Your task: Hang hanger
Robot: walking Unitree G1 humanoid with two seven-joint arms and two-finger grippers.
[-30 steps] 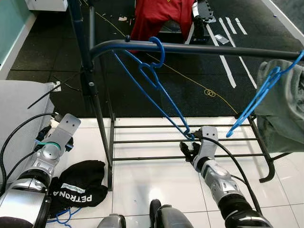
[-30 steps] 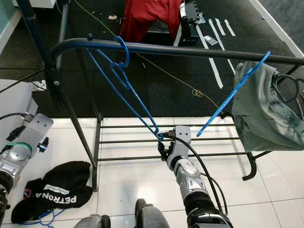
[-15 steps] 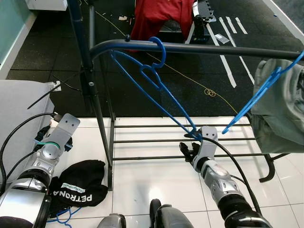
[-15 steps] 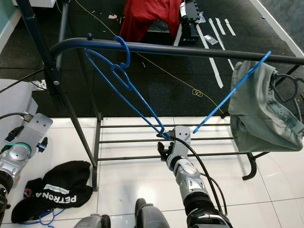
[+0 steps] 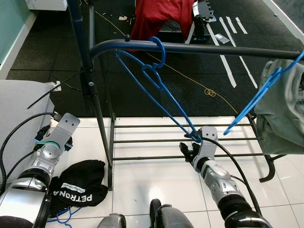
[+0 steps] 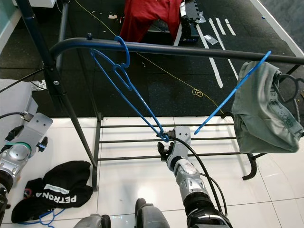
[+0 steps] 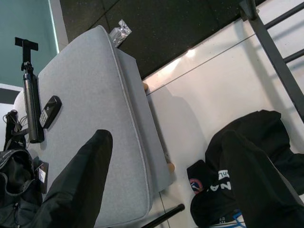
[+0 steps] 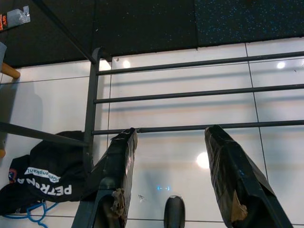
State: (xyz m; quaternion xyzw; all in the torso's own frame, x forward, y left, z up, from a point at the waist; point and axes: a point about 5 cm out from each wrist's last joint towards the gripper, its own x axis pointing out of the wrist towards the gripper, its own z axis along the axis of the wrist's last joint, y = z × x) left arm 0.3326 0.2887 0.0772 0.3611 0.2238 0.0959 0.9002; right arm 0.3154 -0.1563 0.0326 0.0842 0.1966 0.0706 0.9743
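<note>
Grey upholstery of a sofa (image 7: 90, 118) sits at the far left, with a small black remote (image 7: 49, 108) lying on it; the left gripper (image 7: 166, 180) hangs low beside it, its jaws released and wide apart, holding nothing; just below on the white tile floor (image 5: 152, 180) lies a crumpled black garment (image 5: 78, 187) with white lettering. Next comes the dark clothes rack (image 5: 95, 102), its top rail (image 5: 213, 49) running across to the right; the blue hanger (image 5: 156, 80) has its hook over that rail near the left bend and hangs tilted, its lower corner reaching down to the right arm's wrist. The right gripper (image 8: 168, 175) is low in front of the rack's bottom bars, its jaws released and spread, nothing between them. Further right a second blue hanger (image 6: 232, 92) hangs empty beside a grey-green garment (image 6: 263, 111) on a dark hanger; behind the rack a red cloth (image 5: 159, 16) is draped.
</note>
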